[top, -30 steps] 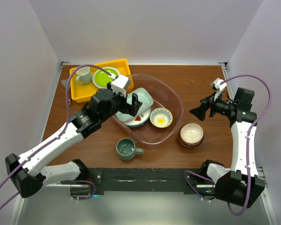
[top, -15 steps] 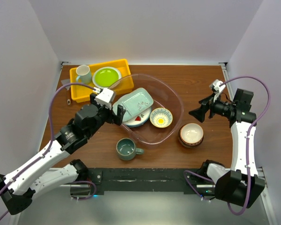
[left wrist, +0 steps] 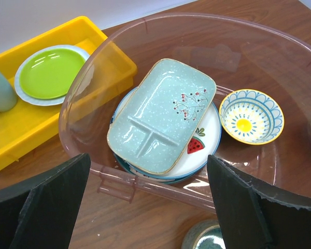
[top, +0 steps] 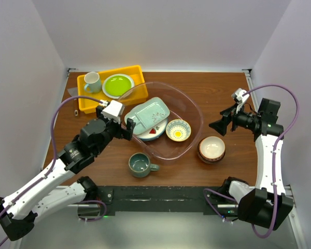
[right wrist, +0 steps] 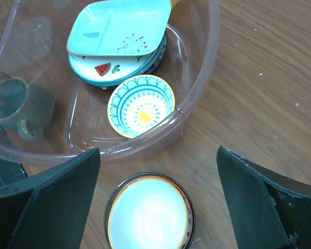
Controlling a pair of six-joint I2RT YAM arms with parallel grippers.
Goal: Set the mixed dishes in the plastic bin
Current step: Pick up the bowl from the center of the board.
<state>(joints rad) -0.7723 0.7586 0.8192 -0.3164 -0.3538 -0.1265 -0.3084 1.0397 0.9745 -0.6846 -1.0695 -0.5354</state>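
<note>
From above, the plastic bin (top: 199,111) sits mid-table holding the divided tray (top: 147,113) stacked on a watermelon plate (top: 155,131), beside the yellow-inside bowl (top: 178,130). The grey-green mug (top: 140,164) and reddish-brown bowl (top: 211,149) stand outside it. The left wrist view shows the left gripper (left wrist: 147,165) released and empty at the bin's rim, facing the tray. The right wrist view shows the right gripper (right wrist: 158,153) spread wide, holding nothing, above the reddish-brown bowl.
</note>
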